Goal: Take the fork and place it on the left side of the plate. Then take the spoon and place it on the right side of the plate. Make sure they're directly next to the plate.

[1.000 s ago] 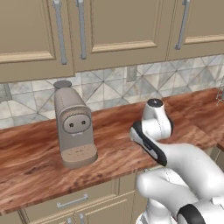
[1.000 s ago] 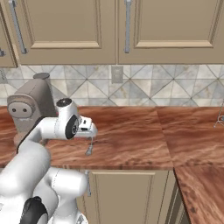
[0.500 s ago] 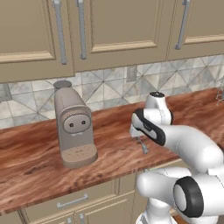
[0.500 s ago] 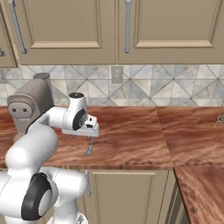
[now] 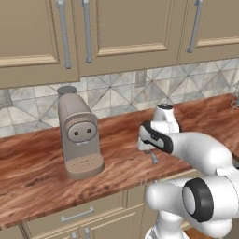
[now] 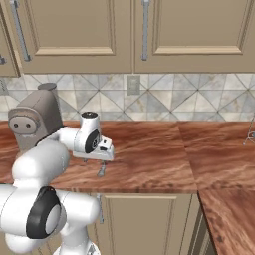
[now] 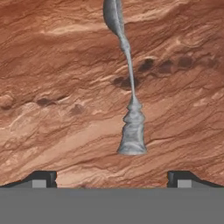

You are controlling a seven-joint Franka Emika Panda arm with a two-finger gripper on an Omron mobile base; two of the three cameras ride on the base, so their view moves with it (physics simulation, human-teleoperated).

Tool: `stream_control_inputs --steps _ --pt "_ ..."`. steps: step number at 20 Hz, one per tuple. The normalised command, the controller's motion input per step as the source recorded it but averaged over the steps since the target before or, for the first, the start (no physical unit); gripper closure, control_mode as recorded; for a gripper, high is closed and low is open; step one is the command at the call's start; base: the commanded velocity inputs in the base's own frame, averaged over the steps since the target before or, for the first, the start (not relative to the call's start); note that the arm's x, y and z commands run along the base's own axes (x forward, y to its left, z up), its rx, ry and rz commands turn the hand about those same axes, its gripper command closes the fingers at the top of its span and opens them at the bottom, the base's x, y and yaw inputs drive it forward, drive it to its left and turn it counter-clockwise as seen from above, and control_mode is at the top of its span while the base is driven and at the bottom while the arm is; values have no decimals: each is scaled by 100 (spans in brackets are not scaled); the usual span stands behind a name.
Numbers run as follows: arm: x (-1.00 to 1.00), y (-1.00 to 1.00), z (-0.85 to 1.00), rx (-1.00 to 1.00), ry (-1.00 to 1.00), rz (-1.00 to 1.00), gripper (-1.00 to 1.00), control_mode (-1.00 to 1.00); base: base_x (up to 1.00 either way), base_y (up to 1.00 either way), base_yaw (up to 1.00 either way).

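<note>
The spoon (image 7: 129, 94) is grey metal and lies flat on the wooden counter (image 7: 52, 87). In the hand view its bowl is at the top and its flared handle end sits just ahead of my fingertips. My gripper (image 7: 111, 178) hangs open right above that handle end, with nothing between its fingers. From the base cameras the gripper (image 5: 150, 152) (image 6: 102, 160) points down near the counter's front edge, and the spoon (image 5: 154, 159) (image 6: 101, 172) shows just below it. The fork and the plate are out of view.
A beige coffee machine (image 5: 78, 135) (image 6: 35, 124) stands on the counter to the left of the hand. The counter's front edge (image 6: 144, 188) runs close below the spoon. Wall cabinets (image 5: 121, 28) hang above, and a wire rack (image 6: 250, 130) stands at the far right.
The arm has reached forward and down, bringing the hand from above the counter to just over the spoon. The jaws have stayed open, and the spoon has not moved.
</note>
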Motion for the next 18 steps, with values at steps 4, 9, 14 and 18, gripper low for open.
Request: stream_control_inputs --steps 4,9,14,18 --pt "8 0 -36 0 0 -1 -100 -100 0 0 0" --pt "12 0 -35 0 0 -1 -100 -100 0 0 0" --pt "13 0 -32 0 0 -2 -100 -100 0 0 0" --pt "16 0 -36 0 0 -3 -100 -100 0 0 0"
